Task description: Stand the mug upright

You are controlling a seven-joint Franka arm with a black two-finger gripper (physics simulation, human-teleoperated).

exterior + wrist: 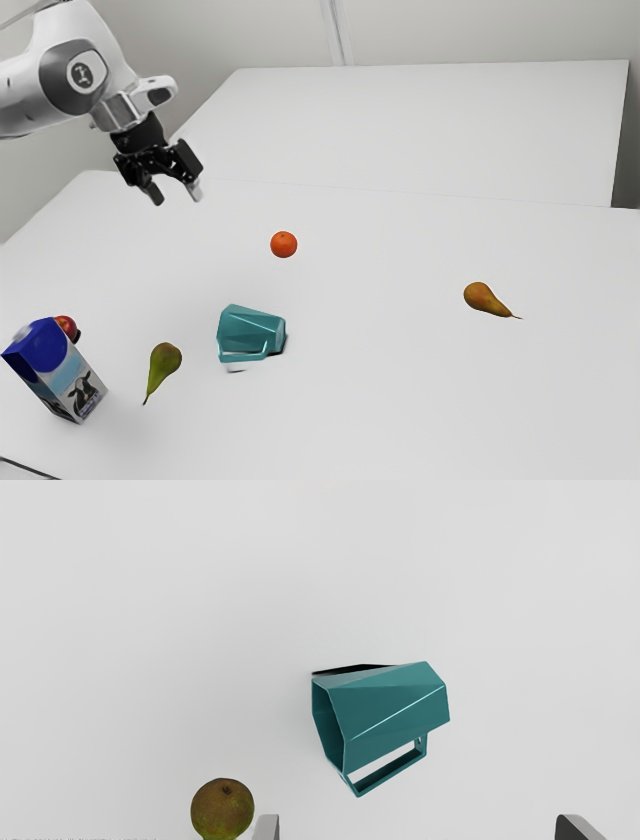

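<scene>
High over the table at the exterior view's upper left is my gripper (176, 194), open and holding nothing. The teal faceted mug (250, 330) lies on its side on the table, well below the hand and towards the exterior view's lower middle, its handle on the near side. In the wrist view the mug (390, 705) shows its open mouth facing the side where a pear is, and its handle points towards my gripper (417, 827), whose fingertips stand wide apart.
A green pear (163, 368) lies beside the mug, also the pear (222, 807) in the wrist view. Left of it in the exterior view stand a milk carton (62, 370) and a red fruit (66, 326). An orange (284, 244) and a brown pear (484, 298) rest on the white table (400, 400).
</scene>
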